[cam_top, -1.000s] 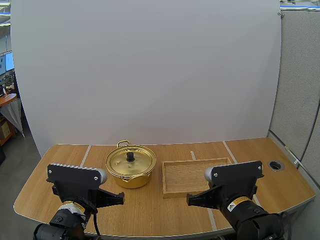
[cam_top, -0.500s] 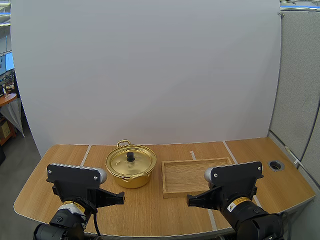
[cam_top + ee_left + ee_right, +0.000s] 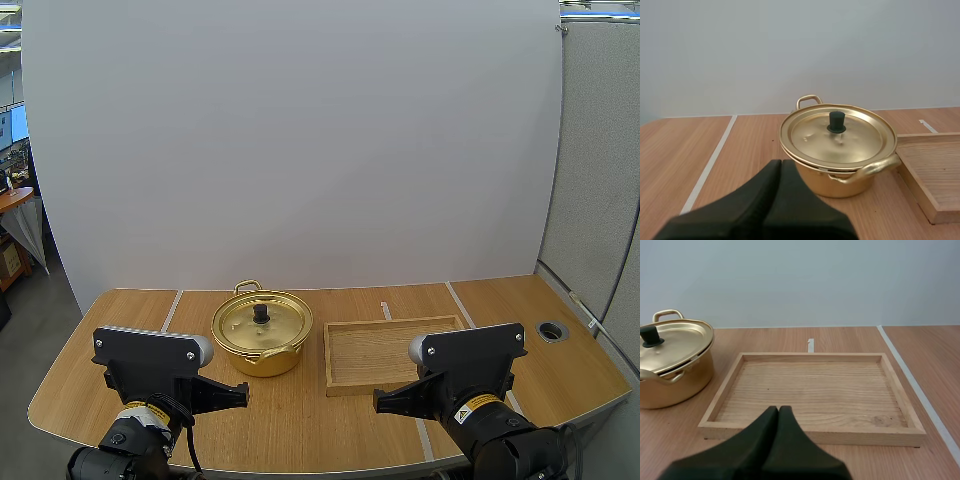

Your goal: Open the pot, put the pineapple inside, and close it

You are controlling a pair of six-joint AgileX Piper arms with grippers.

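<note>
Nothing has moved across the last second: both arms hold at the worktop's (image 3: pixel 330 420) near edge. Left pincer (image 3: pixel 781 167) and right pincer (image 3: pixel 778 412) are each closed on nothing. Pot (image 3: pixel 262 334) sits left of centre, lid (image 3: pixel 837 134) on, tray (image 3: pixel 812 392) beside it bare. No pineapple in sight, so it's either inside already or yet to arrive.

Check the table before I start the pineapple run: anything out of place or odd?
The pot sits upright with its lid square on it, beside the tray, which lies flat with nothing on it. The odd part: there is no pineapple on the table. Both grippers, left and right, are shut and hold nothing.
</note>
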